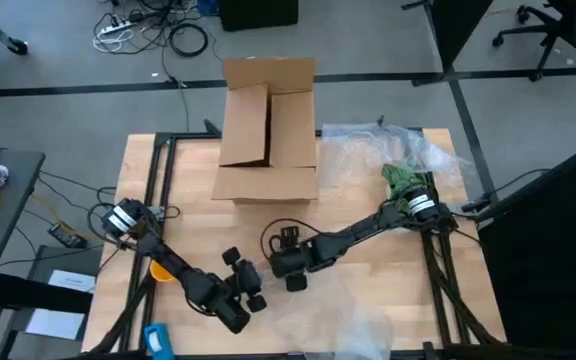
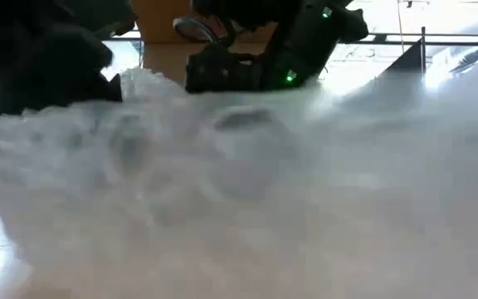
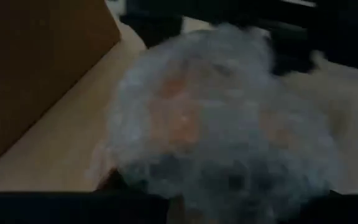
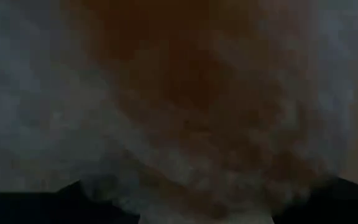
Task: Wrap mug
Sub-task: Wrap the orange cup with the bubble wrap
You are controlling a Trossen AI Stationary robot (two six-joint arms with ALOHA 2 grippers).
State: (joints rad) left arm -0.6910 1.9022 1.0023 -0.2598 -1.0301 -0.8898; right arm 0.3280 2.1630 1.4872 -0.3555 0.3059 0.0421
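While both grippers meet at the lower middle of the high view, the mug (image 3: pixel 185 118) shows only as an orange blur inside the plastic (image 3: pixel 229 137) between them. Left gripper (image 1: pixel 251 285) and right gripper (image 1: pixel 290 272): I cannot tell how the jaws stand. Box (image 1: pixel 268 130) stands upper middle

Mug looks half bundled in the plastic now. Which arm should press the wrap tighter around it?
Probably the right. In its wrist view the orange mug under crinkly clear plastic sheet fills the picture, so the right gripper sits right against it. The left gripper sees the bundle slightly farther off.
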